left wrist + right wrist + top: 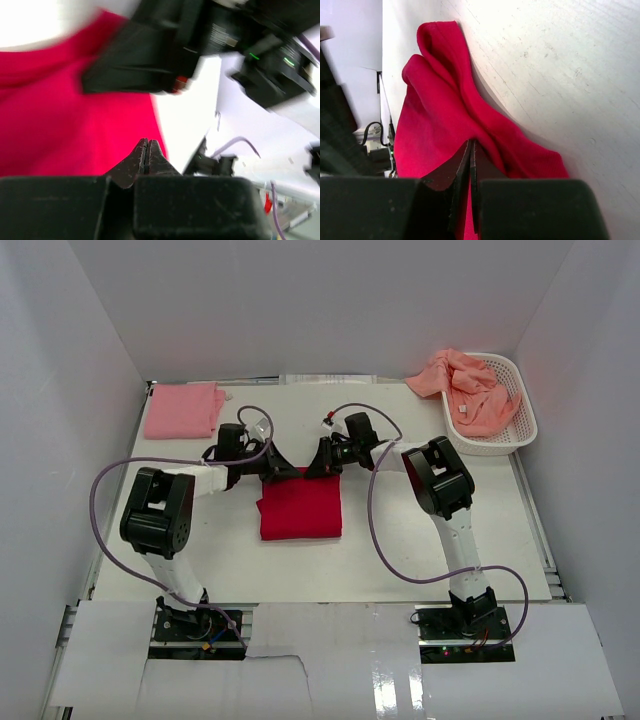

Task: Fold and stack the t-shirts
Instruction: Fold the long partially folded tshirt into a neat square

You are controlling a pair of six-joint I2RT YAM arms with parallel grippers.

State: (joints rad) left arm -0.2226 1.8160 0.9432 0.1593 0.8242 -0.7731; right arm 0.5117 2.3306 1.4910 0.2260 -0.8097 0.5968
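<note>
A bright red t-shirt (300,508) lies folded in the middle of the table. My left gripper (279,471) and my right gripper (320,468) are close together at the middle of its far edge. In the right wrist view the fingers (465,170) are shut with red cloth (440,125) pinched between them and draping off. In the blurred left wrist view the gripper (146,142) is shut at the edge of the red cloth (65,125). A folded light pink t-shirt (183,410) lies at the far left. Salmon-orange t-shirts (465,388) are heaped in the basket.
A white latticed plastic basket (525,428) stands at the far right corner, with cloth hanging over its left rim. White walls close in the table on three sides. Purple cables loop from both arms above the table.
</note>
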